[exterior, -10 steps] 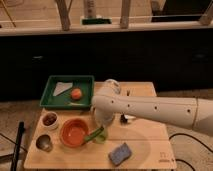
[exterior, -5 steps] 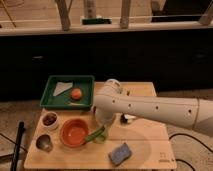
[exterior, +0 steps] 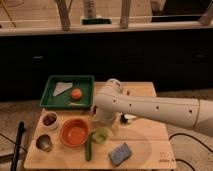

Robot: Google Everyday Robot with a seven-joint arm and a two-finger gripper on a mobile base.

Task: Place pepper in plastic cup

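Tool [exterior: 106, 126] sits low over the counter [exterior: 145, 150], just above the plastic cup [exterior: 100, 135]; its grip is open. Pepper [exterior: 89, 148] lies on the counter, touching the cup's left side, beside the orange bowl [exterior: 75, 133].

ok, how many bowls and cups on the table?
4: white bowl at left, grey cup front-left, orange bowl centre, plastic cup beside it under the tool. The arm may hide more.

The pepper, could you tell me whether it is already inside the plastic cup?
No, the pepper lies on the table just left of the plastic cup, with the gripper right above the cup.
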